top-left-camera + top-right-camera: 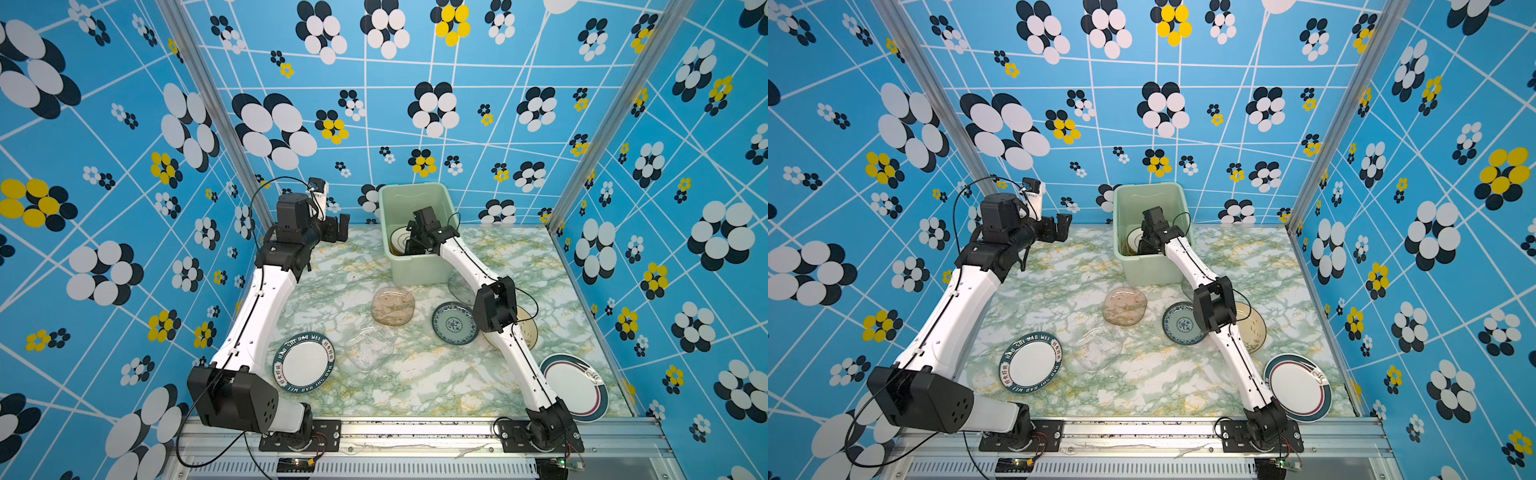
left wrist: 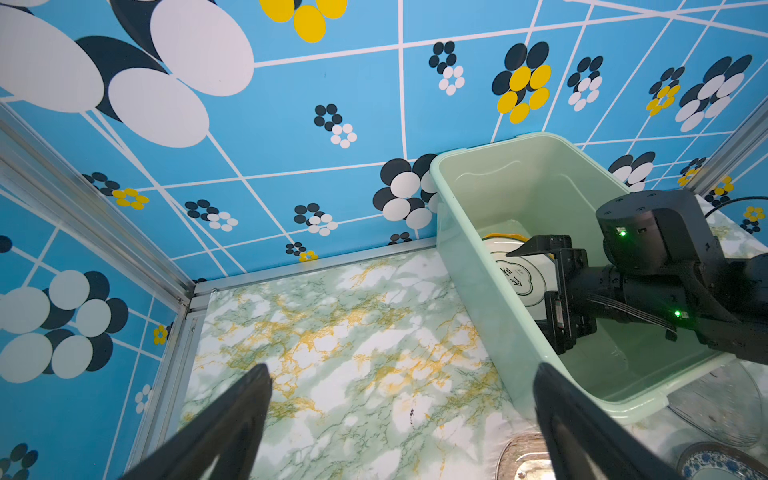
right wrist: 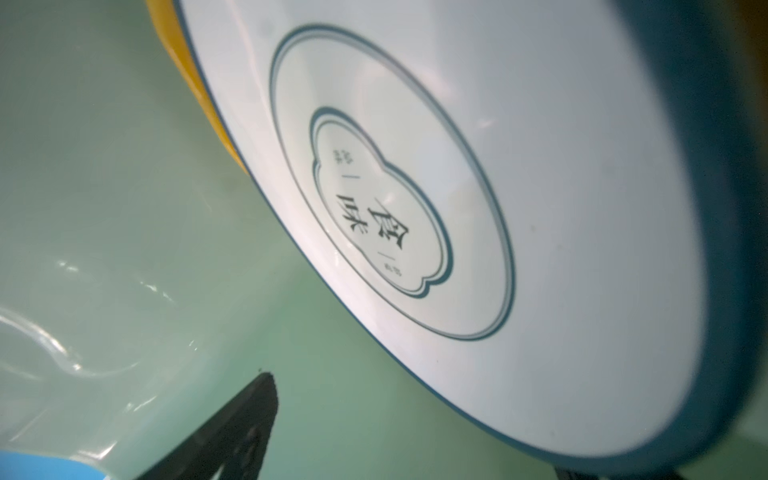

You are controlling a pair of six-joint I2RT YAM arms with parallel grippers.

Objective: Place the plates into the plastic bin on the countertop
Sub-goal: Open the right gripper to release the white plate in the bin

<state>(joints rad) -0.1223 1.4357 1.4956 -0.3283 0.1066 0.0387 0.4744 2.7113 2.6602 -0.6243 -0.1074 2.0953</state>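
Right wrist view tells you the most here: the white plate (image 3: 540, 208) with its dark blue rim fills the shot, tilted, lying over a yellow plate (image 3: 189, 83) inside the bin (image 3: 104, 208). One finger (image 3: 245, 415) of your right gripper sits clear of that plate, with green bin showing between them. The other barely shows past the plate's rim. So the jaws are spread wide with nothing pinched, far as I can see.

Left wrist view agrees: your right gripper (image 2: 540, 291) is down in the bin, jaws well apart, white plate just beside them. Your left gripper (image 2: 401, 370) is gaping too, holding nothing, hanging above the countertop (image 2: 353, 332) near its back left corner.

In both top views the bin stands at the back edge, roughly midway along it. Seven plates are out on the countertop:
- a lettered plate (image 1: 304, 362) near the front left corner
- a clear plate (image 1: 370, 347) just beside it
- a brown plate (image 1: 392, 306) about in the middle
- a blue plate (image 1: 454, 323) to the right of that
- a cream plate (image 1: 528, 332) partly under your right arm, next to the blue one
- a striped plate (image 1: 577, 386) at the front right corner
- a grey plate (image 1: 459, 289) peeking out by the bin's front right corner, mostly hidden by the arm
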